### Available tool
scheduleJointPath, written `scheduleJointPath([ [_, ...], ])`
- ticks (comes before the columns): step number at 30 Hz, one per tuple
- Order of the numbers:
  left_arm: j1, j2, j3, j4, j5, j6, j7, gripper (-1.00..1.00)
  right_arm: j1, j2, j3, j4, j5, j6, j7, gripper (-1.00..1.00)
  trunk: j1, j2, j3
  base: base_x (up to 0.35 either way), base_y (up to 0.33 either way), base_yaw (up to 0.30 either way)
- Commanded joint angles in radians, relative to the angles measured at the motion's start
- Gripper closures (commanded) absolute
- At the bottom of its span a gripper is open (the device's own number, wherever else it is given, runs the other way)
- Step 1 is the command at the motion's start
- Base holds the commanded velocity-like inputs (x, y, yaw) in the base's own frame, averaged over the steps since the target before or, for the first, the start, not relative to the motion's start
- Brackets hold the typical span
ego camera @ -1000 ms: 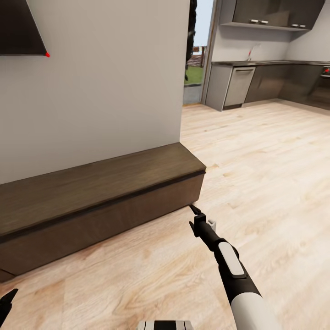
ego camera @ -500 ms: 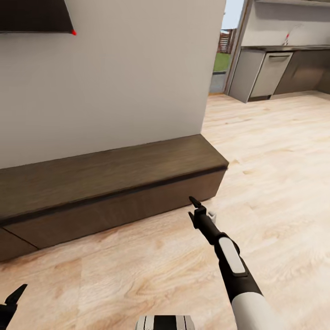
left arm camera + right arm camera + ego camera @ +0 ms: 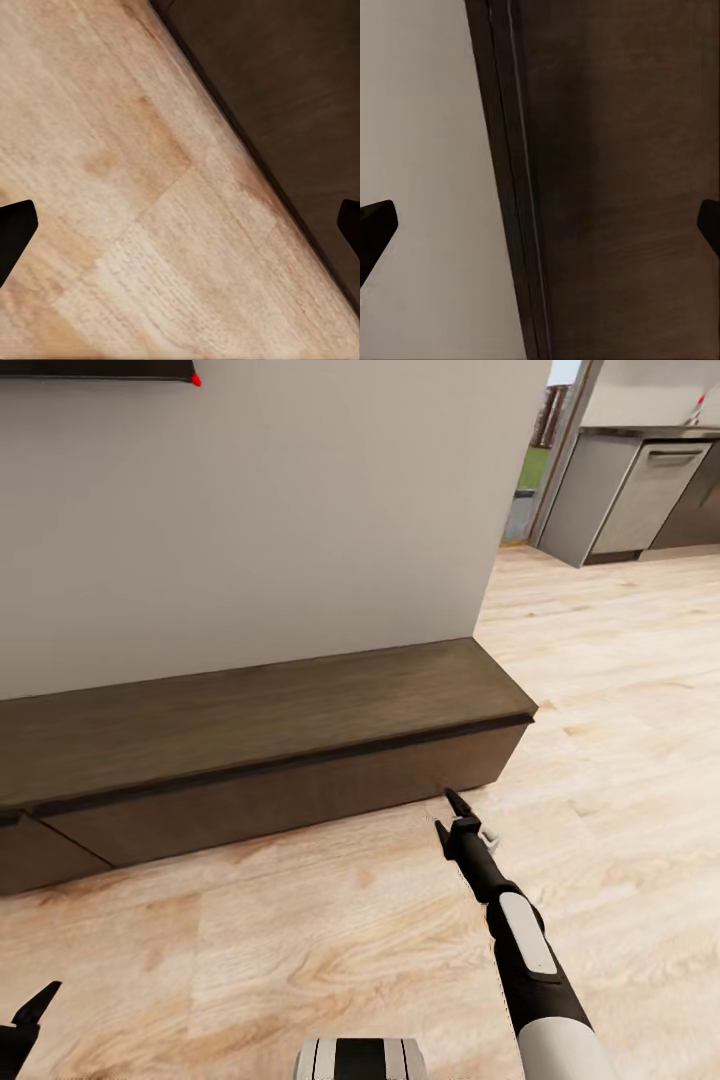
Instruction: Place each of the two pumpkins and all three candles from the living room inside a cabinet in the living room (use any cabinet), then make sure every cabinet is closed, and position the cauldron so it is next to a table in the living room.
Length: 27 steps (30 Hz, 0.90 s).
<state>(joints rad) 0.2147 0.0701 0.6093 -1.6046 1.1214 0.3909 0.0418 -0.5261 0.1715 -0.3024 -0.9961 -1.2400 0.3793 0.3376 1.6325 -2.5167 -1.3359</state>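
The robot stands in front of the cabinet (image 3: 250, 750), the long, low, dark-brown one that sits on the floor (image 3: 330, 940) against the pale wall (image 3: 250, 510). Its drawer fronts look flat and pushed in, so it seems closed here.

The right gripper (image 3: 458, 810) reaches forward and low, close to the front of the cabinet near its right end. I think it is held there so it can work on a drawer front. In the right wrist view, two dark tips sit far out at each side, with the cabinet's front (image 3: 622, 187) between them, so its jaws are spread wide and hold nothing.

The left gripper (image 3: 25, 1015) hangs low over the floor at the robot's left side, out of the way. In the left wrist view the tips also sit far apart over the wood floor (image 3: 150, 210), so those jaws are spread and empty too.

Far off on the right is the kitchen (image 3: 640, 490).
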Motion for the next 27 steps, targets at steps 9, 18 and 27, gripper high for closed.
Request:
scheduleJointPath([
  [9,0.0,-0.001,0.0,0.0,-0.001,0.0,0.0,-1.0,-0.014,-0.038,-0.094,0.183,-0.076,-0.005,0.317,-1.0,0.004,-0.002,-0.035,0.0,0.0,0.007],
  [18,0.0,-0.002,-0.001,-0.003,0.0,0.002,-0.012,-1.0,-0.026,-0.103,-0.089,0.213,-0.09,0.013,0.361,-1.0,0.008,-0.004,-0.07,0.0,0.0,0.0],
  [27,0.017,0.005,-0.002,0.035,-0.002,0.002,-0.019,-1.0,-0.034,-0.087,-0.076,0.207,-0.082,0.005,0.36,-1.0,0.009,-0.005,-0.073,0.0,0.0,0.0],
])
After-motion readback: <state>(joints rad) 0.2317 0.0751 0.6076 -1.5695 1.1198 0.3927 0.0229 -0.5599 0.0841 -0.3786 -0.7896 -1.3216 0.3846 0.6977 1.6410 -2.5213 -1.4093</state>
